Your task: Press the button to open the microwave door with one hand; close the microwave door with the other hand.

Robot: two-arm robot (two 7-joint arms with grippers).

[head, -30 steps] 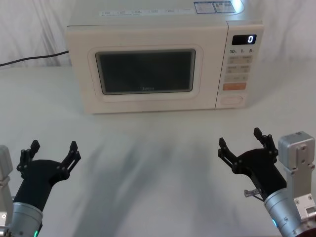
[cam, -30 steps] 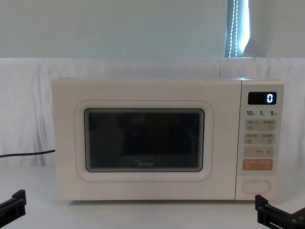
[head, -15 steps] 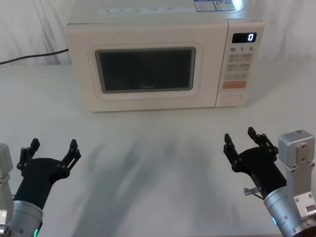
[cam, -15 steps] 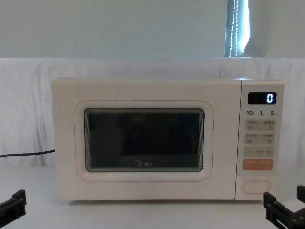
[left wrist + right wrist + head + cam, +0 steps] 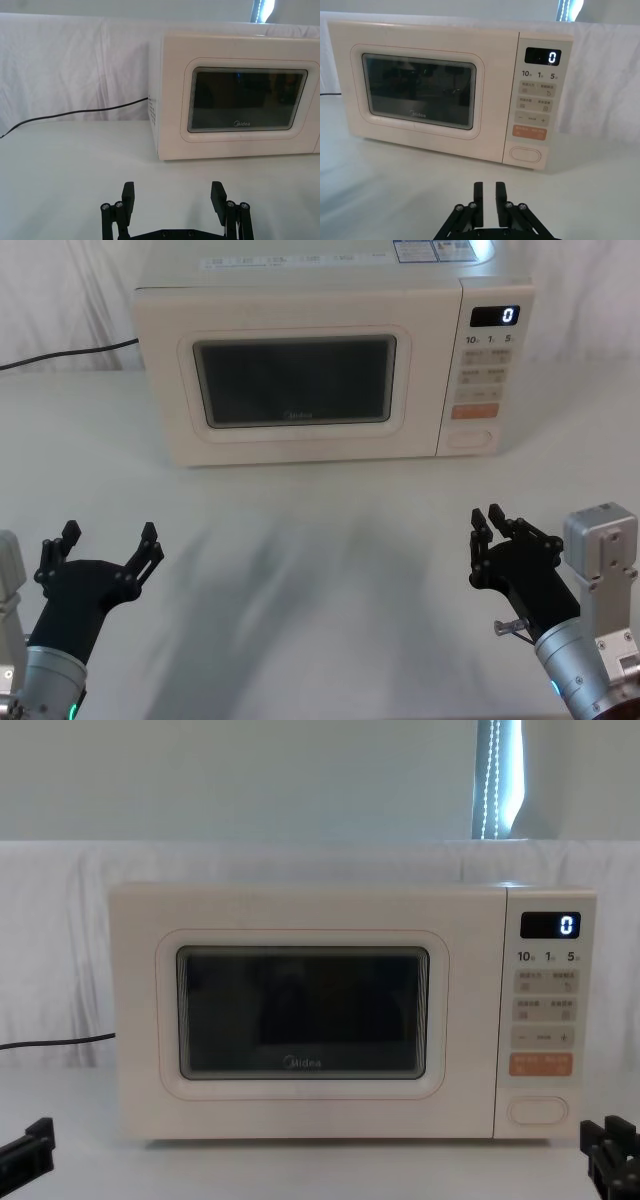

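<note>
The cream microwave stands at the back of the table, its door (image 5: 290, 385) closed, with a dark glass window and a small logo. The plain oblong button (image 5: 470, 439) sits lowest on the right-hand panel, under the orange key (image 5: 474, 413); the right wrist view faces the button (image 5: 525, 154). My right gripper (image 5: 488, 518) hovers over the table well short of the panel, fingers drawn almost together with nothing between them (image 5: 489, 187). My left gripper (image 5: 109, 535) rests open near the front left, pointing toward the door (image 5: 173, 192).
A black power cable (image 5: 60, 355) runs from the microwave's left side across the white cloth. The display (image 5: 495, 317) reads 0. White draped cloth backs the table. Bare tabletop (image 5: 320, 570) lies between both grippers and the microwave.
The right gripper's fingers have closed from wide open to a narrow gap, and the hand has shifted slightly right. The left gripper and the microwave have not moved.
</note>
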